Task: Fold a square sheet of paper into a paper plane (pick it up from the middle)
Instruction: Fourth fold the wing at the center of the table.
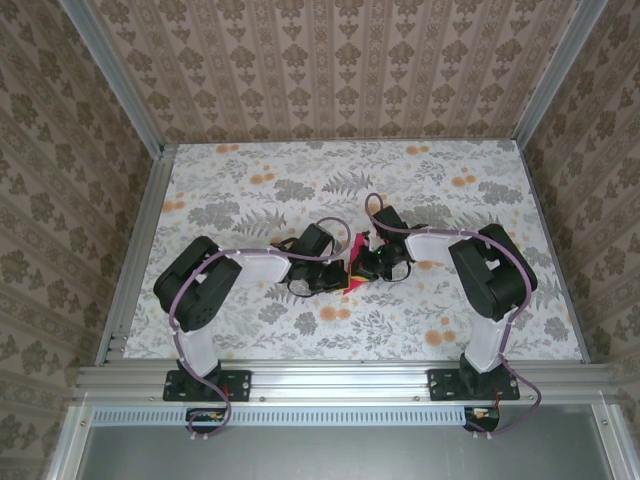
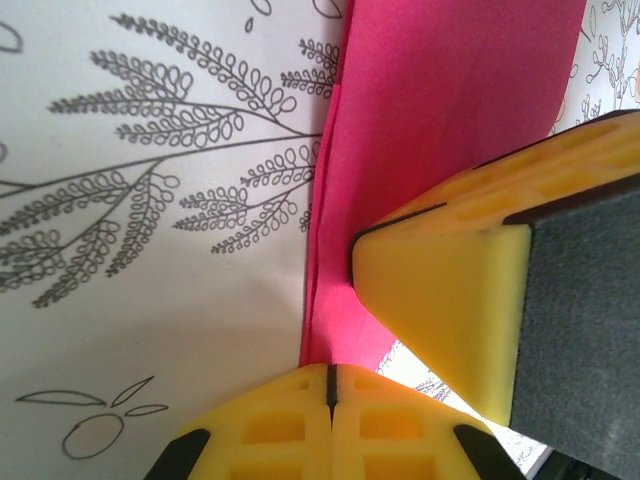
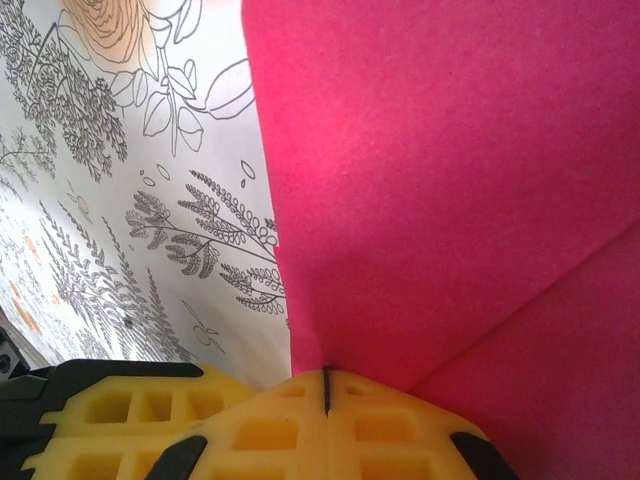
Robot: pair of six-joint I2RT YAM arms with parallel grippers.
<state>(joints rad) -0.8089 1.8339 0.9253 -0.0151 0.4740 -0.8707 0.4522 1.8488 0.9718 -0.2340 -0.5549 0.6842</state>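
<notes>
The left pincer is shut tight, its yellow tips meeting on the bottom edge of the paper. The right pincer is closed the same way, with the pink paper rising straight out of its seam. In the left wrist view the right pincer's yellow tip sits just beside the left one, against the same paper. The two grips are that close, I judge, so each can pin one side of a fold while it is formed.

The paper shows a doubled edge along its left side, and a diagonal crease in the right wrist view. Folding looks begun, but nothing like a dart is visible. From above, the paper is mid-table between the two wrists, over the flowered tablecloth. Beyond that, the cloth runs back to the patterned walls.
</notes>
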